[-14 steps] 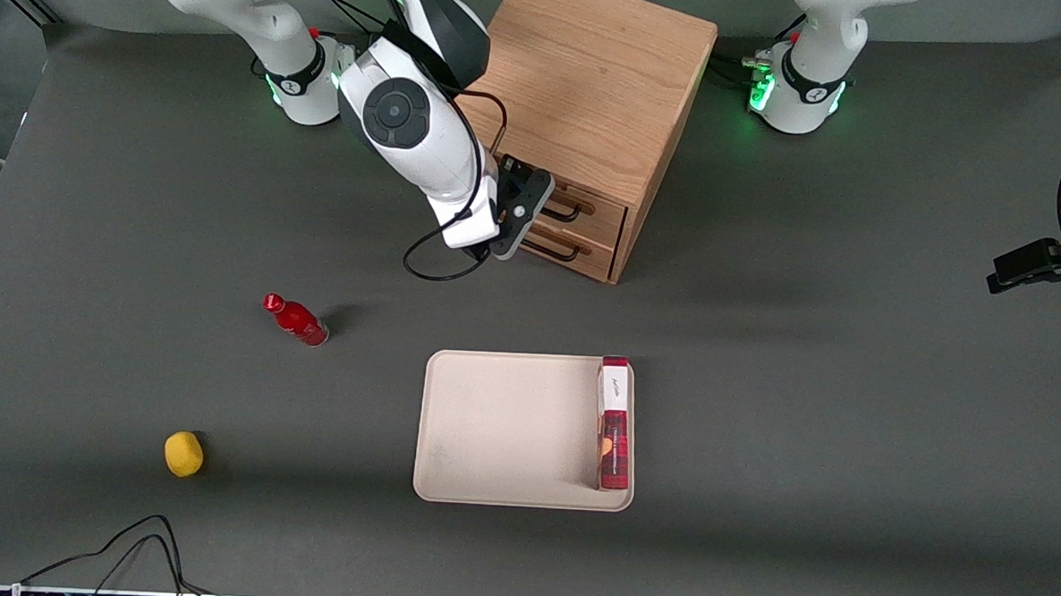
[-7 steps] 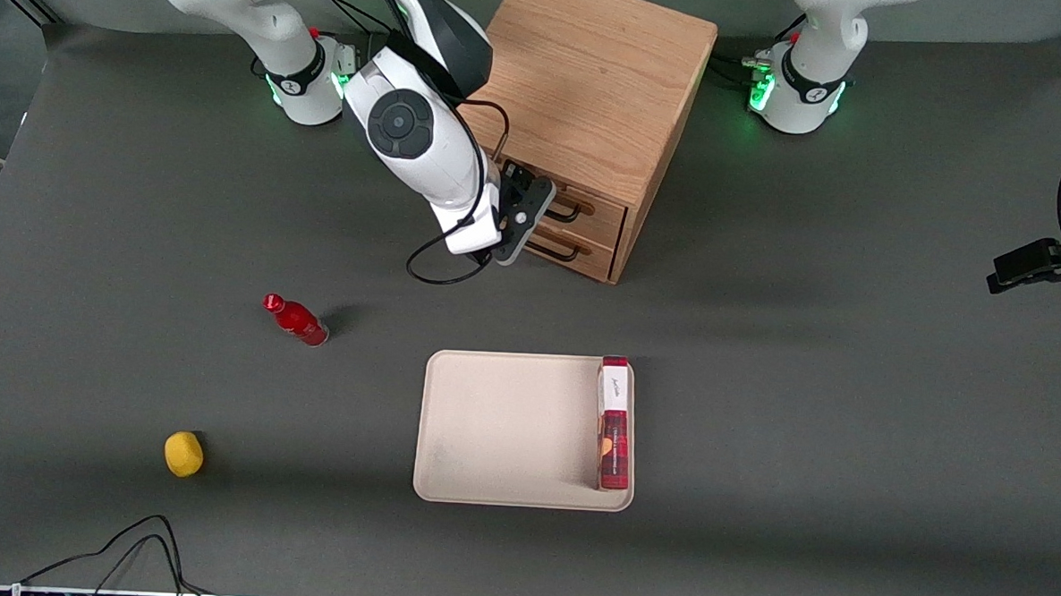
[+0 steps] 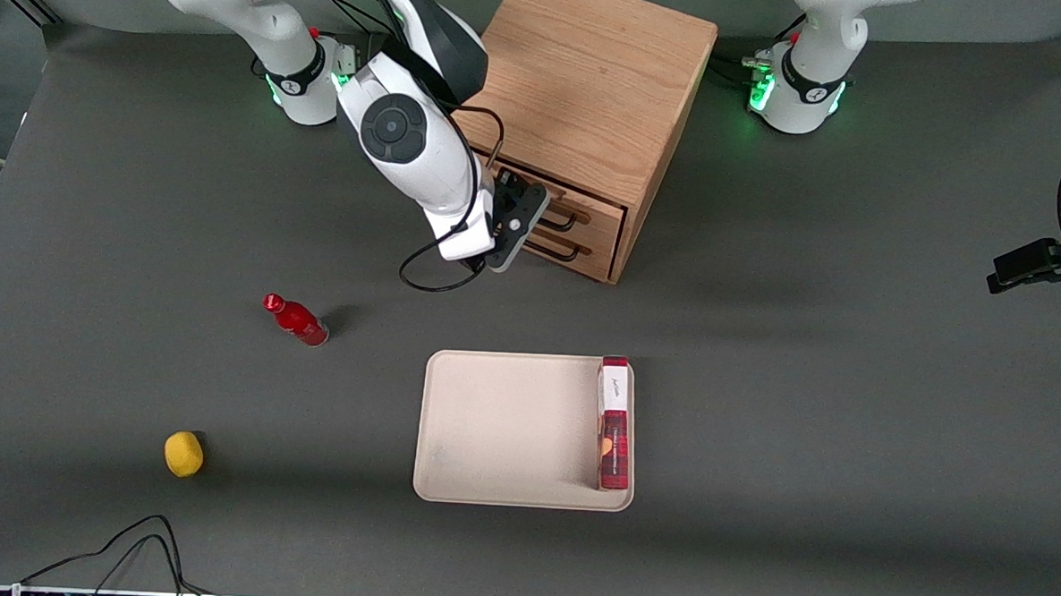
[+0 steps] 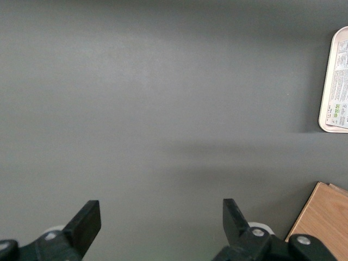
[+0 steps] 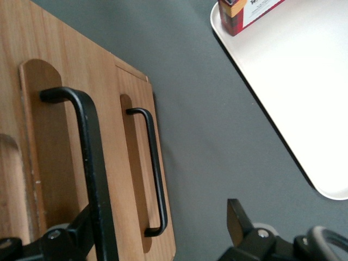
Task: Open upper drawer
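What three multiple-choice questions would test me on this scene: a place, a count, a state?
1. Where is the box? A in the tray; B in a bowl; C in a basket.
2. How many drawer handles are there? A one; B two; C four.
3. The end effector at the upper drawer is: A open; B shut; C missing.
Answers: A, the box stands at the tray's edge. B, each drawer front carries one black handle. A, its jaws stand apart by the upper handle.

The upper drawer [image 3: 588, 209] I face is slightly open, just out of its light oak cabinet [image 3: 593, 86], black wire handle [image 5: 89, 163] across its front.
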You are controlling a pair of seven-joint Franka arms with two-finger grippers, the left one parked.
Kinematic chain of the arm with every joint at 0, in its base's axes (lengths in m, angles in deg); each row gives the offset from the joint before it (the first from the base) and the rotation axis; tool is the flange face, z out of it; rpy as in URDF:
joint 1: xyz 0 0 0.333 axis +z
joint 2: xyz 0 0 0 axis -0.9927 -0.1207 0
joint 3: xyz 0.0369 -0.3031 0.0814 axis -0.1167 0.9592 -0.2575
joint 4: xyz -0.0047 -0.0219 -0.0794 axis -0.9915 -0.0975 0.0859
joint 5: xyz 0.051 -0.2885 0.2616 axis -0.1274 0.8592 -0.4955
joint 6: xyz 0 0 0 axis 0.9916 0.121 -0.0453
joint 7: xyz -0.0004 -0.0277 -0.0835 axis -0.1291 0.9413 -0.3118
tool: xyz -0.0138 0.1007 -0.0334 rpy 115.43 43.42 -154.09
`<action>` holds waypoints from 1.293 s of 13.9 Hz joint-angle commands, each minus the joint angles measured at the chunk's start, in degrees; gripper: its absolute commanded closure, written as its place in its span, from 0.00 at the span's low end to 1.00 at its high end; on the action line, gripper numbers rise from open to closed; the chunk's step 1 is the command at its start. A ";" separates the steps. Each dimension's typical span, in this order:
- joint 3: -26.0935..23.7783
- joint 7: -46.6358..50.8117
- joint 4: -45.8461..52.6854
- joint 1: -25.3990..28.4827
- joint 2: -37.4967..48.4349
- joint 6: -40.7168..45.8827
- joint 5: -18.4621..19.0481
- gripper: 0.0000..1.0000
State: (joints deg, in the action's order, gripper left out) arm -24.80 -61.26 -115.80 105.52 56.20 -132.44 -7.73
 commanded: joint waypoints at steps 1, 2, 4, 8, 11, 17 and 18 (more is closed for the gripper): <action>0.01 -2.42 2.07 -0.75 -1.43 -0.14 0.84 0.00; 0.01 -2.51 2.60 -0.83 -1.60 -0.14 0.84 0.00; 0.10 -2.77 4.09 -1.45 -2.48 -0.14 0.93 0.00; 0.10 -2.78 6.20 -2.15 -4.06 0.04 2.95 0.00; 0.10 -3.13 6.73 -3.21 -4.85 -0.05 4.00 0.00; 0.10 -3.74 8.49 -5.05 -6.34 0.04 5.32 0.00; 0.10 -4.35 8.84 -5.05 -6.43 0.04 5.32 0.00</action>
State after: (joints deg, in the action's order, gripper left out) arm -24.30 -63.75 -109.41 101.24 51.41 -132.77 -3.57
